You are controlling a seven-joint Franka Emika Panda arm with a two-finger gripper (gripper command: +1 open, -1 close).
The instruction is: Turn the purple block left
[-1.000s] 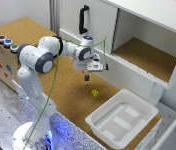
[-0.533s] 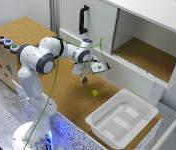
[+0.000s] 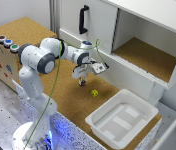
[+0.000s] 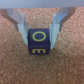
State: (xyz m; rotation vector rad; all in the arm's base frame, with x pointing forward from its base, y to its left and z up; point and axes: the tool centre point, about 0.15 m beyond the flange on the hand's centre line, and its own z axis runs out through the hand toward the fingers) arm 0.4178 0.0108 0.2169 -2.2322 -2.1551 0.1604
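From the exterior view's left, I saw the button box with its coloured buttons at the edge of the cork table, then the arm reaching out toward the cabinet. The gripper pointed down at the cork, with the purple block right at its tips, held above the surface. In the wrist view the purple block, marked with yellow letters, sat between the two fingers, which touched its sides and were clamping it. Further right lay the small yellow-green piece, then the white tray.
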